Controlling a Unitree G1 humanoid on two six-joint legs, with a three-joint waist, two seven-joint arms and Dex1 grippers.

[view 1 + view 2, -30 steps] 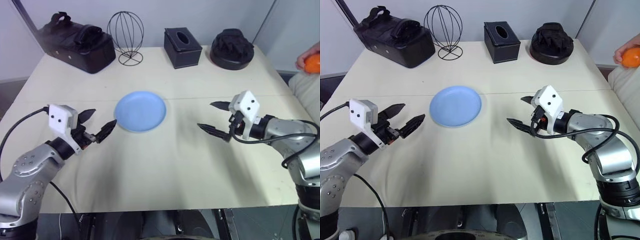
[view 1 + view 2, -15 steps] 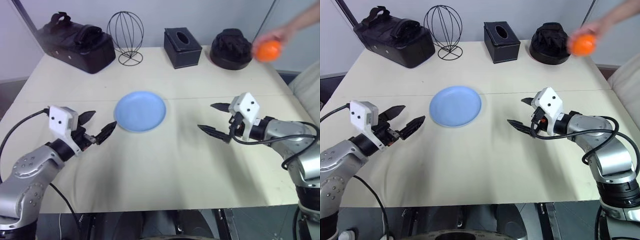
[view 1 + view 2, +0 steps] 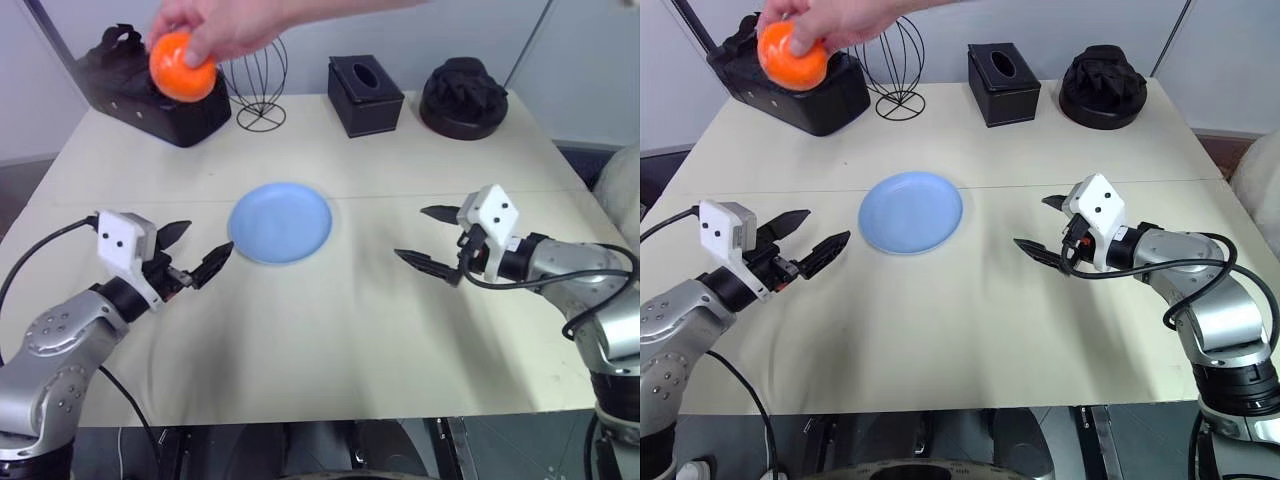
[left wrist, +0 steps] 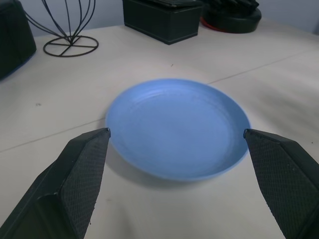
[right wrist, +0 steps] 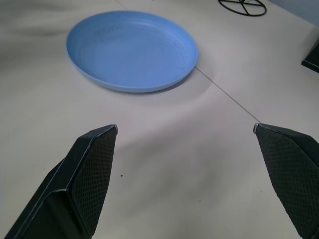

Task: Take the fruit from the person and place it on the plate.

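Observation:
A person's hand point(image 3: 225, 25) reaches in from above and holds the orange fruit point(image 3: 181, 66) high over the table's far left, above the black bag. The light-blue plate point(image 3: 281, 221) lies empty at the table's middle. My left gripper point(image 3: 197, 250) hovers open just left of the plate, pointing at it, well below the fruit. My right gripper point(image 3: 430, 238) hovers open to the plate's right with nothing between its fingers. Both wrist views look at the plate point(image 4: 177, 127) point(image 5: 130, 50) between wide-apart fingers.
Along the table's far edge stand a black bag point(image 3: 155, 85), a wire ball-shaped stand point(image 3: 252, 75), a black tissue box point(image 3: 365, 95) and a black dome-shaped object point(image 3: 464, 96). A seam line crosses the table point(image 3: 330, 330) under the back part of the plate.
The person's hand has carried the fruit from the far right edge across the back of the table to the far left. Both grippers have stayed still and open.

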